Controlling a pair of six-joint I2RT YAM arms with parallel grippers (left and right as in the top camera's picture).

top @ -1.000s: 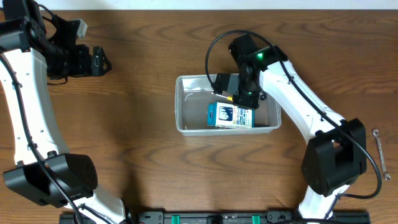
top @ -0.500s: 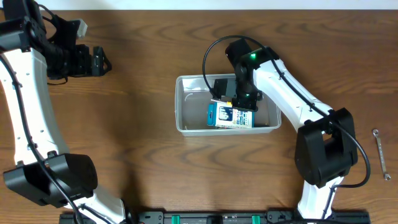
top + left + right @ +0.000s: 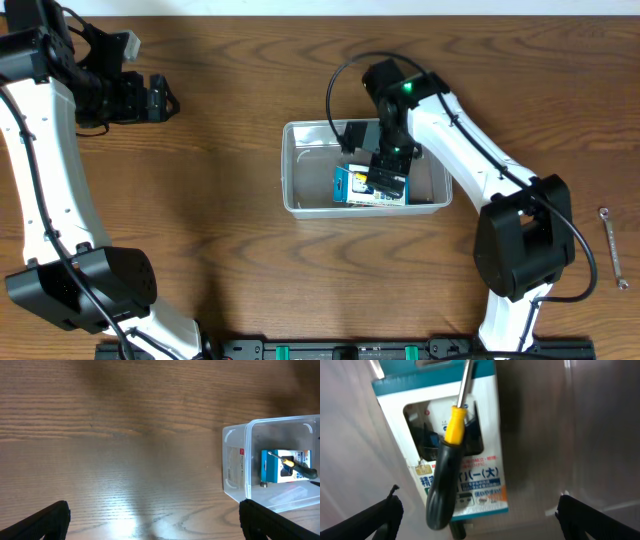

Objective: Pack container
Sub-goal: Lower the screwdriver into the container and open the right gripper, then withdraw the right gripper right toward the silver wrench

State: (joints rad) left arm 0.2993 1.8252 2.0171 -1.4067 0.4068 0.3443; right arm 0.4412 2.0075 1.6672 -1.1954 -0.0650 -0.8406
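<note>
The container (image 3: 290, 172), a clear tub, stands at mid-table, and its near end shows in the left wrist view (image 3: 234, 460). Inside lies a blue-and-white box (image 3: 350, 188) (image 3: 482, 467). A screwdriver (image 3: 446, 475) (image 3: 295, 463) with a black handle and yellow collar rests on the box, touched by neither finger. My right gripper (image 3: 388, 172) (image 3: 480, 520) hangs open just above it, inside the container. My left gripper (image 3: 160, 97) (image 3: 155, 520) is open over bare wood at the far left, holding nothing.
A metal wrench (image 3: 612, 247) lies on the table at the far right, near the edge. The container's walls enclose the right gripper on all sides. Wood tabletop (image 3: 220, 250) spreads between the container and the left arm.
My right gripper has opened wide and let go of the screwdriver, which now lies on the box. The left arm has not moved.
</note>
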